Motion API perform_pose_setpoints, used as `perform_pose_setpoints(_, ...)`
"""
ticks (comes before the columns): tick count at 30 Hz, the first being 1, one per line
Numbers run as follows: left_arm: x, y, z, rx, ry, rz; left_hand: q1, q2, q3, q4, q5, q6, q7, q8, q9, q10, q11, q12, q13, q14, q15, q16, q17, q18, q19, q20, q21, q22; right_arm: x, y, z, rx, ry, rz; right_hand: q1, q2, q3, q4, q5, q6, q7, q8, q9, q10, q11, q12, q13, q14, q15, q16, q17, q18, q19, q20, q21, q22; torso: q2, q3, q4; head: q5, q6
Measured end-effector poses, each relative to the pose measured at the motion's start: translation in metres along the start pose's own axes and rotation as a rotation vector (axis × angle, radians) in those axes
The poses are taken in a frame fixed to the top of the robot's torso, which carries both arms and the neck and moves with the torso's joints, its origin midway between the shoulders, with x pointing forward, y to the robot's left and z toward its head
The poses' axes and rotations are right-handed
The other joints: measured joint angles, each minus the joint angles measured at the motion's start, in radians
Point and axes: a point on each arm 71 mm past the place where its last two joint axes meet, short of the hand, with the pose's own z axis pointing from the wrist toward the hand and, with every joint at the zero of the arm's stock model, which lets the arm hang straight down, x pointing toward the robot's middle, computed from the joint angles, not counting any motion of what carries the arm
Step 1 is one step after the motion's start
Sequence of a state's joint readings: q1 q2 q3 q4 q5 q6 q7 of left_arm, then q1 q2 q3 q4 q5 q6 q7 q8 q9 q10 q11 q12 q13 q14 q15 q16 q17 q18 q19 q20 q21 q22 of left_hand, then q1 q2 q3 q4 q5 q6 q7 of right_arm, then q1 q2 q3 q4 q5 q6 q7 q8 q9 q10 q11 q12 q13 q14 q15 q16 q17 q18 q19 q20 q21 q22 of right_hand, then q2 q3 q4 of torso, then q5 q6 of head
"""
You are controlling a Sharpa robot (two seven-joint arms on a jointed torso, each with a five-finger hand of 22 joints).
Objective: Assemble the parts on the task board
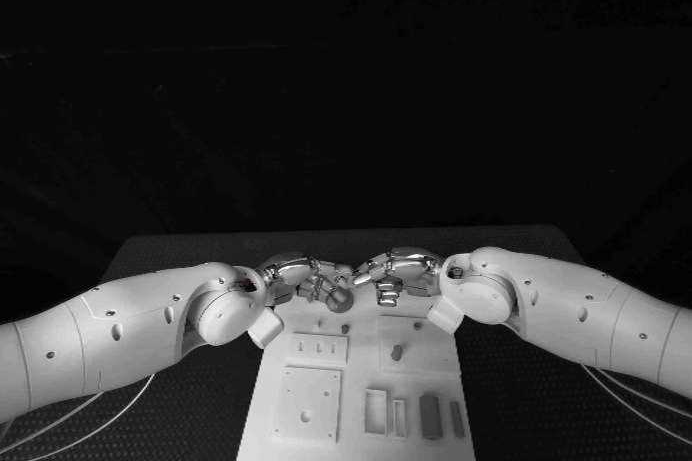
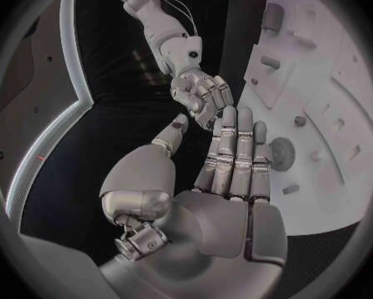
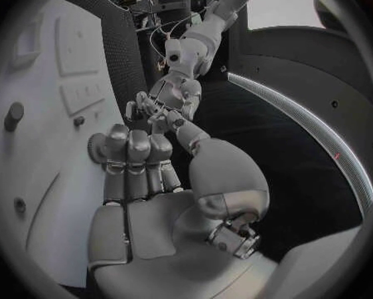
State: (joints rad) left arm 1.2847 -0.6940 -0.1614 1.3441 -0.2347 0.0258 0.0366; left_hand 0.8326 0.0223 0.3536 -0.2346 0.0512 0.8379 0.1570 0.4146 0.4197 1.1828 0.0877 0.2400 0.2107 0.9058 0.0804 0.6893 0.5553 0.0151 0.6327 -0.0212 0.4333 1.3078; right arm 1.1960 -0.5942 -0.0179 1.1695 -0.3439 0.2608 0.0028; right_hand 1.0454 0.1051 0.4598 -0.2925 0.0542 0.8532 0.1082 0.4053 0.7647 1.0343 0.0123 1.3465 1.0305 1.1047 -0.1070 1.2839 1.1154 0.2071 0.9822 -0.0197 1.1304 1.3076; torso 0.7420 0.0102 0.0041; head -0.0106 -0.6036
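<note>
I've got both silver hands meeting at the far end of the white rectangular task board, centre of the head view, on the black desk. Left hand has its fingers straight and together, holding nothing that I can see. Right hand curls its fingers; whether it truly grips anything, I cannot tell. A round grey part lies on the board below the left hand's fingers. More small grey parts sit in the board's slots, lower centre.

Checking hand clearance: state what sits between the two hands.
In the head view, a small round part sits below the left hand's fingers, on the task board.
</note>
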Motion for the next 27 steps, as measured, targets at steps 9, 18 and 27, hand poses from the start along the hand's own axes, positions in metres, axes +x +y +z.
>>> perform_pose_setpoints(9, 0.0012, 0.0004, 0.0003, -0.005, 0.009, 0.0, 0.0, 0.0, 0.009, -0.009, 0.0, 0.0, 0.0, 0.0, -0.001, 0.0, 0.0, 0.0, 0.0, 0.0, 0.0, 0.0, 0.0, 0.0, 0.0, 0.0, 0.0, 0.0, 0.0008, 0.0003, 0.0013, 0.003, 0.003, -0.007, 0.0, 0.0, 0.003, -0.003, 0.0, 0.0, 0.0, 0.0, 0.003, 0.0, 0.0, 0.0, 0.001, -0.006, -0.001, 0.0, 0.0, 0.0, 0.0, 0.0, 0.0, 0.0, 0.0, 0.0, 0.0, 0.001, -0.001)
perform_pose_setpoints(18, 0.0017, 0.0015, 0.0006, -0.011, 0.011, 0.005, 0.05, -0.007, 0.036, -0.044, 0.0, 0.011, -0.004, 0.0, -0.001, 0.004, -0.004, 0.004, 0.001, 0.0, 0.0, 0.0, 0.0, 0.0, 0.0, 0.0, 0.0, 0.0, 0.0022, 0.0012, 0.0032, 0.005, 0.006, -0.021, 0.0, 0.0, 0.003, -0.003, 0.0, 0.0, 0.0, 0.0, 0.003, 0.0, 0.0, 0.0, 0.001, -0.008, -0.002, 0.0, 0.0, 0.0, 0.0, 0.0, 0.0, 0.0, 0.0, 0.0007, 0.0, 0.002, -0.002)
perform_pose_setpoints(27, 0.0027, 0.0022, 0.0011, -0.016, 0.016, 0.014, 0.08, -0.004, 0.04, -0.049, 0.0, 0.018, -0.007, 0.0, -0.001, 0.006, -0.006, 0.004, 0.002, 0.0, 0.0, 0.004, 0.0, 0.0, -0.004, 0.004, 0.0, 0.0, 0.0041, 0.0022, 0.0048, 0.006, 0.01, -0.033, 0.0, 0.0, 0.003, -0.003, 0.0, 0.0, 0.0, 0.0, 0.004, 0.0, 0.0, 0.0, 0.002, -0.01, 0.0, 0.0, 0.0, 0.0, 0.0, 0.0, 0.0, 0.0, 0.0, 0.001, -0.0002, 0.001, -0.004)
